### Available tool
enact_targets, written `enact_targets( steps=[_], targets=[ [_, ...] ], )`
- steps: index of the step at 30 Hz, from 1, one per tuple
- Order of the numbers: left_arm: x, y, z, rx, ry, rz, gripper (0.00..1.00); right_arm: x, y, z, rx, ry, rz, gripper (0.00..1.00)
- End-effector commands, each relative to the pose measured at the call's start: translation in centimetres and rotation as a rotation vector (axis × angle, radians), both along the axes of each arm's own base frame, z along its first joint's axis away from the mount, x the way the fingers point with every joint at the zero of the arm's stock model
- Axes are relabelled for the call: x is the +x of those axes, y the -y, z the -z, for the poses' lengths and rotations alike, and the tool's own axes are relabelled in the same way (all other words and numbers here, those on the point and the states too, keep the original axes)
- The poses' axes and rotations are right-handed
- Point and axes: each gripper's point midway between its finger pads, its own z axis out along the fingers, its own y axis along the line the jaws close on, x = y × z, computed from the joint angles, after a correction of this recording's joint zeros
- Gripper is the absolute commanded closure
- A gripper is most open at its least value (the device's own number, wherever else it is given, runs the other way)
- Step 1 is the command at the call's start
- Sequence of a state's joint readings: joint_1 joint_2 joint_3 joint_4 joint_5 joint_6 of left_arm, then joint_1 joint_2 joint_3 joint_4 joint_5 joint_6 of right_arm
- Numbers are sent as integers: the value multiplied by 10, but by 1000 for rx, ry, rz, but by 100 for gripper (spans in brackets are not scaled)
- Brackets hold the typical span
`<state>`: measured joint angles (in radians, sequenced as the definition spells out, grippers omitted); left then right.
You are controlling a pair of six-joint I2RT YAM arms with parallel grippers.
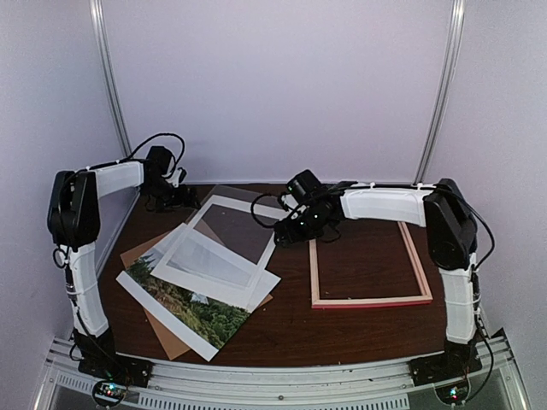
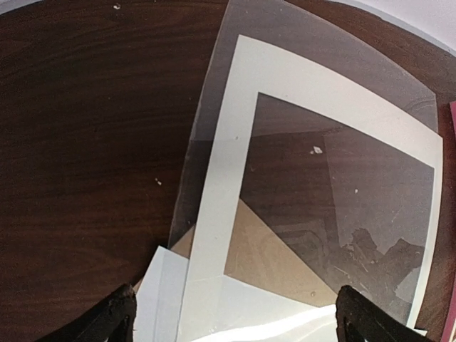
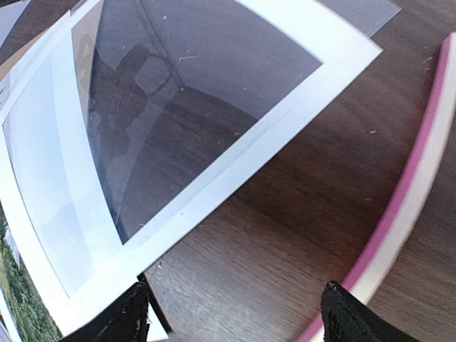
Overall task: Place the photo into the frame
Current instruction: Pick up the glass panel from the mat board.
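Note:
The photo (image 1: 184, 309), a landscape print with green trees and a white border, lies at the near left, its far part under the white mat (image 1: 231, 286). Its green edge shows in the right wrist view (image 3: 13, 292). The pink frame (image 1: 372, 301) lies flat and empty at the right; its pink edge shows in the right wrist view (image 3: 413, 185). My left gripper (image 1: 184, 198) (image 2: 239, 328) is open and empty above the mat's far left corner. My right gripper (image 1: 286, 231) (image 3: 235, 324) is open and empty over bare table between the mat and the frame.
A clear sheet (image 1: 235, 192) (image 2: 299, 28) lies on the mat (image 2: 221, 178) (image 3: 235, 164). A brown backing board (image 1: 167, 337) (image 2: 278, 263) lies under the pile. The dark wooden table (image 1: 299, 333) is closed in by pale walls at the back and sides.

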<state>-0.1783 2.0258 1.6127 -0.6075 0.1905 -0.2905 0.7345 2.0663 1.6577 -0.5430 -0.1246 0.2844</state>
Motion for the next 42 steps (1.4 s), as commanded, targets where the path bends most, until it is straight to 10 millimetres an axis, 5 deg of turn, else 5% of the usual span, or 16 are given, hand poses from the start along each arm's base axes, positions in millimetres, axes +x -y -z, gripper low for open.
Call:
enact_targets(
  steps=[1, 14, 26, 42],
  targets=[
    [20, -5, 0, -79, -28, 62, 2, 7, -40, 7, 161, -66, 25, 18],
    [55, -4, 43, -188, -108, 138, 9, 21, -65, 41, 262, -156, 124, 20],
    [44, 13, 65, -320, -222, 129, 15, 25, -71, 55, 309, -221, 190, 23],
    [32, 45, 38, -580, -223, 177, 34, 34, -57, 63, 365, -279, 221, 27]
  ],
)
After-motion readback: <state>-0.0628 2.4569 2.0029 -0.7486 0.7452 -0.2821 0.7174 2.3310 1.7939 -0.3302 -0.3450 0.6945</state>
